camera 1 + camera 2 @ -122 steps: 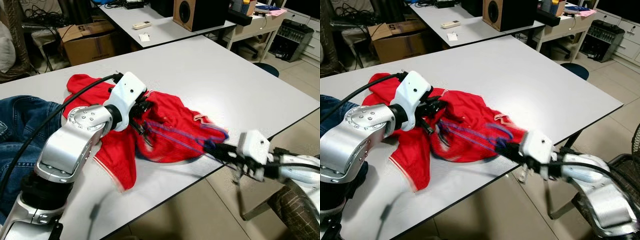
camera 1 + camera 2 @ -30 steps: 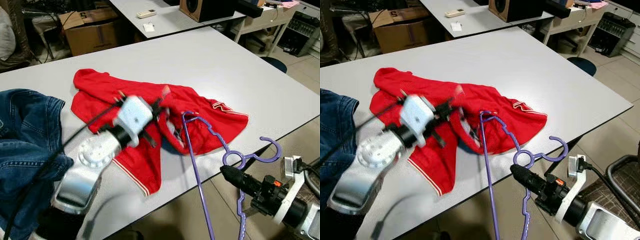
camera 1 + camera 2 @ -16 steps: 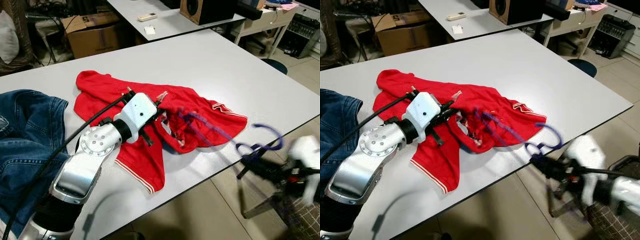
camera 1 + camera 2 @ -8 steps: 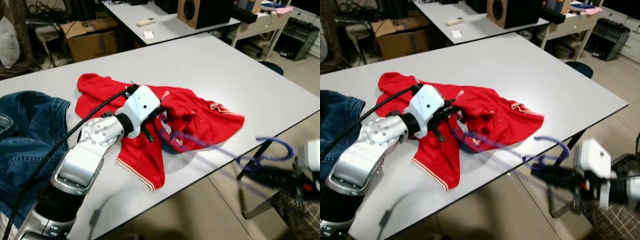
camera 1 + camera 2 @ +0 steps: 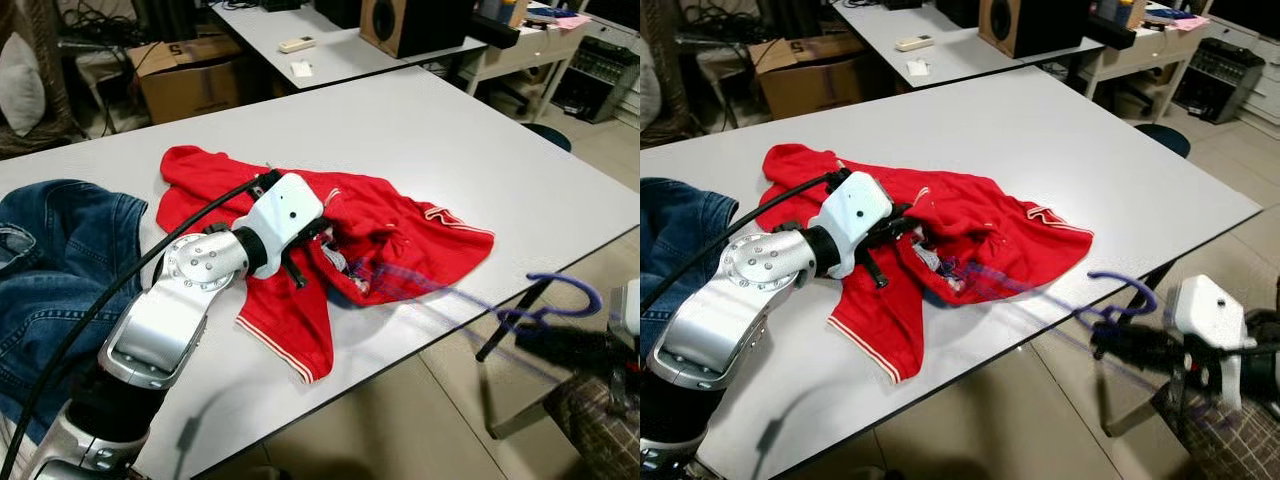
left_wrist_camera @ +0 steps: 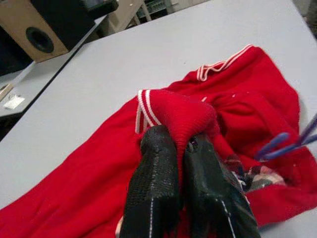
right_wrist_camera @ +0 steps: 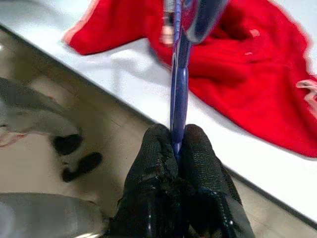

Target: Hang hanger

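The left gripper [image 6: 181,148] pinches a fold of the red shirt [image 5: 400,235] near its striped collar, at about the middle of the garment; the right gripper [image 7: 173,148] is clenched on the purple hanger [image 5: 1120,290], held off the table's edge at 4 o'clock, its far end blurred and reaching over the cloth; the likely trouble is the hanger snagging fabric and dragging the shirt off the edge, or the fold slipping free. The grey table [image 5: 450,140] also carries blue jeans [image 5: 60,260] at 9 o'clock; a cardboard box [image 5: 190,70] and a speaker [image 5: 415,25] stand at 12 o'clock.
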Motion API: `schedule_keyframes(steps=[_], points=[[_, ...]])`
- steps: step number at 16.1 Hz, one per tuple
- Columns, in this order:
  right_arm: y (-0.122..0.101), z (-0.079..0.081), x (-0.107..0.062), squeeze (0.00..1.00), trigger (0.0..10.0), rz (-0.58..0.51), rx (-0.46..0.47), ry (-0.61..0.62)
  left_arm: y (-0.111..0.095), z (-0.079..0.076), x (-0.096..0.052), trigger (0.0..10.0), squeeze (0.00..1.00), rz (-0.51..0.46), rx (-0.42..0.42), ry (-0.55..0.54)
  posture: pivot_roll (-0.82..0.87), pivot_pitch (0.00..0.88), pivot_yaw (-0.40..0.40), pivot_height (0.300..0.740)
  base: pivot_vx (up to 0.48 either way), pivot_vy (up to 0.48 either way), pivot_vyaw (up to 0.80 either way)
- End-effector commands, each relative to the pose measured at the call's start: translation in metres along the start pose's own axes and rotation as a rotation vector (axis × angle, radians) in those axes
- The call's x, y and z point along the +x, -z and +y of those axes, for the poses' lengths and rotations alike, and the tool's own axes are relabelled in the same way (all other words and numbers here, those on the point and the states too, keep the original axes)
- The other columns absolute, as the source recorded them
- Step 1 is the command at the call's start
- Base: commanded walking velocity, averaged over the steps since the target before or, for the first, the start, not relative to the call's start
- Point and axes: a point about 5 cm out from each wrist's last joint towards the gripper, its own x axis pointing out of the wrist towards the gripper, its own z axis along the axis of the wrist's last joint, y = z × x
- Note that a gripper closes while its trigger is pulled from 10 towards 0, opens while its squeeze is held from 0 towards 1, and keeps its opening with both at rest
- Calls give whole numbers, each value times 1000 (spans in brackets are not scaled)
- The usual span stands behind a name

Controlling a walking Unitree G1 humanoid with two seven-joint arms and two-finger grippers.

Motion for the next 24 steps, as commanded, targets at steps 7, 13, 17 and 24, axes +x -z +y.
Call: schedule_keyframes(steps=[7,13,17,24], points=[[-6,-14,42,0,10000,-29,-91,51,-6,-8,7,0,0,-3,2,68,-77,70,50,740,0,0,0],[-13,-18,72,0,10000,-56,-143,-12,-10,-13,8,0,0,-12,-18,77,-62,75,27,740,0,0,0],[-13,-2,78,0,10000,-59,-162,-162,-14,-7,14,0,0,-9,1,49,-59,74,22,740,0,0,0],[-16,-4,76,0,10000,-121,-236,-168,-26,-18,18,0,0,-65,-21,237,-51,63,40,740,0,0,0]])
